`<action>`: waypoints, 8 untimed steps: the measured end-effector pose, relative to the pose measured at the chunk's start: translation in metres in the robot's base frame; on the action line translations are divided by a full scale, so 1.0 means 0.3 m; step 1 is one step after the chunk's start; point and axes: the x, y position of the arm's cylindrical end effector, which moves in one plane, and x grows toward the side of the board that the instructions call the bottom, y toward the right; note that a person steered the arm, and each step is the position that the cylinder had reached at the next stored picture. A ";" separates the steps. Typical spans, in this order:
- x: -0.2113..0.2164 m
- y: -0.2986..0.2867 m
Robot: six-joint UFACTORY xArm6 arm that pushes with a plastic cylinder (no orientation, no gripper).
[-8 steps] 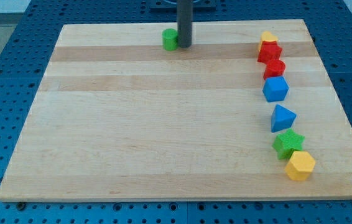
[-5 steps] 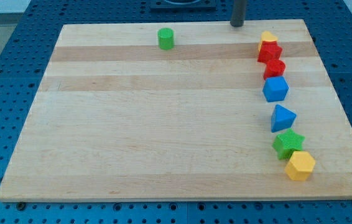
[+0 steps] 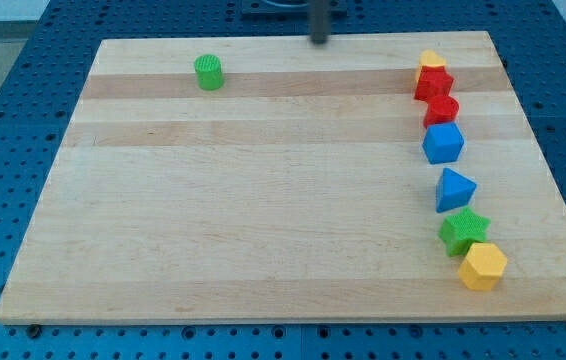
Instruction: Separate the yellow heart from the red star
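Note:
The yellow heart point(image 3: 430, 61) sits near the board's top right, touching the red star point(image 3: 433, 84) just below it. My tip point(image 3: 320, 41) is a blurred dark rod end at the board's top edge, well to the left of the heart and star and to the right of the green cylinder point(image 3: 208, 72). It touches no block.
Below the red star a column runs down the right side: a red block point(image 3: 442, 109), a blue cube point(image 3: 443, 143), a blue triangle point(image 3: 454, 189), a green star point(image 3: 463, 231) and a yellow hexagon point(image 3: 483, 266). The wooden board point(image 3: 263, 200) lies on a blue perforated table.
The green cylinder has slid left along the top of the board. My tip left it, went right along the top edge, then came back left. The right column has not moved.

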 end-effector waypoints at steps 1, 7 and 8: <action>-0.003 0.354; 0.259 0.095; 0.247 0.169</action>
